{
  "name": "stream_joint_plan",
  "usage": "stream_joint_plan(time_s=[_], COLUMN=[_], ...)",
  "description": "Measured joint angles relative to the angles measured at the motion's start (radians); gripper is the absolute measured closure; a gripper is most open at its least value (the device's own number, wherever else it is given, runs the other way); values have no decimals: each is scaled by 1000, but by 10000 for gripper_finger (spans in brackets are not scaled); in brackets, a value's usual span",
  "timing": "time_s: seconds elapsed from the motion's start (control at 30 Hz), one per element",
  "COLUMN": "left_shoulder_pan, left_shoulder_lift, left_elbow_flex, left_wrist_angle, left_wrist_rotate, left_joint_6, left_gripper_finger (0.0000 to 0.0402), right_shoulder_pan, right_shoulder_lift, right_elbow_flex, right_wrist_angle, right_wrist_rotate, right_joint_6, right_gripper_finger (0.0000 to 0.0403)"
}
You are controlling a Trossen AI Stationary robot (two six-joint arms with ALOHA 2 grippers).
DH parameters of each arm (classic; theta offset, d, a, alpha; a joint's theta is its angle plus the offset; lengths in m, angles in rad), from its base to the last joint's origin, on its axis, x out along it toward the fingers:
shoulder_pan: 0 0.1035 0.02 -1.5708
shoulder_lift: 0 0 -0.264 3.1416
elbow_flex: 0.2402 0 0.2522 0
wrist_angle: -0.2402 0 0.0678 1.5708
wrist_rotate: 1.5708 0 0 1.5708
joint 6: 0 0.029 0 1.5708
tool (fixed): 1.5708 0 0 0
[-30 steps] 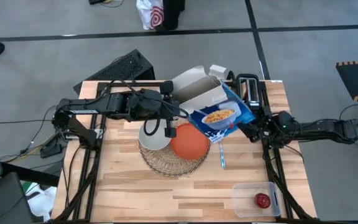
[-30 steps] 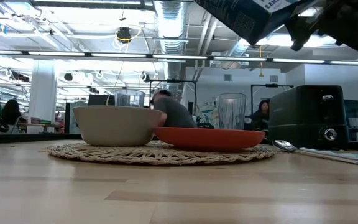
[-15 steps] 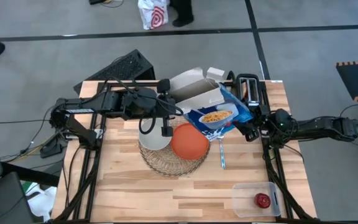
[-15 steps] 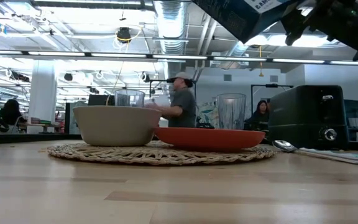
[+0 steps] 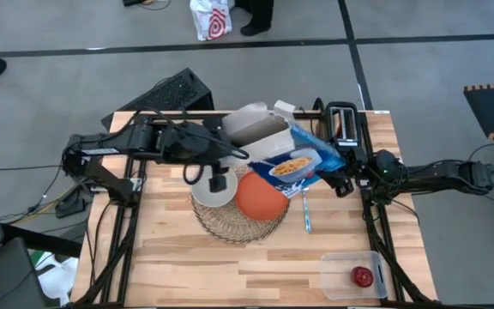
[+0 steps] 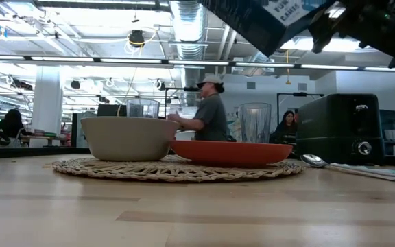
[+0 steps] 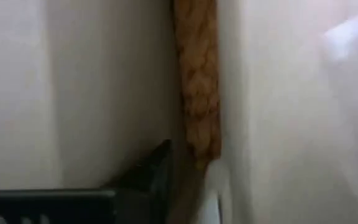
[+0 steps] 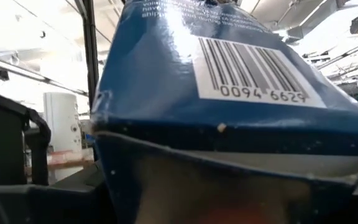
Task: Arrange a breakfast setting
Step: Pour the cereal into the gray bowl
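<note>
The cereal box [image 5: 292, 154], clamped at its base in the right gripper [image 5: 340, 182], has tipped further left above the grey bowl [image 5: 213, 187] and orange plate [image 5: 262, 196], seemingly ready for pouring. The left gripper [image 5: 222, 163] has withdrawn from its flaps; I cannot tell how wide its jaws stand.

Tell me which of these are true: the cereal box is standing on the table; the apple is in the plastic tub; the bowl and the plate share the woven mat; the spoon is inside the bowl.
1. The cereal box stands on the table. False: the right claw holds it tilted in the air above the dishes.
2. The red apple lies in the clear tub. True.
3. The grey bowl and the orange plate both sit on the round mat. True.
4. The spoon is inside the bowl. False: it lies on the table beside the plate.
</note>
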Motion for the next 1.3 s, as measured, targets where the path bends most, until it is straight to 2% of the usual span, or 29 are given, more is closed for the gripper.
stream_joint_plan(time_s=[0.17, 0.4, 0.53, 0.67, 1.03, 1.3], left_shoulder_pan=[-1, -4, -55, -138, -290, -406], left_shoulder_lift=[-79, -162, -193, -262, -444, -457], left_elbow_flex=[4, 3, -21, -138, -604, -784], left_wrist_angle=[-154, -268, -299, -262, 74, 119], left_wrist_rotate=[-22, -81, -178, -279, -353, -516], left_joint_6=[-99, -183, -212, -264, -427, -613], left_gripper_finger=[235, 233, 233, 232, 232, 232], right_shoulder_pan=[-2, -1, 0, 0, 1, -21], right_shoulder_lift=[4, 0, 0, -17, -58, -57], right_elbow_flex=[-6, 26, 43, 73, 249, 325], right_wrist_angle=[-106, -182, -230, -312, -738, -913], right_wrist_rotate=[17, 5, -19, -31, -54, -54], right_joint_6=[-21, -44, -57, -69, -140, -165], right_gripper_finger=[91, 93, 93, 93, 94, 94])
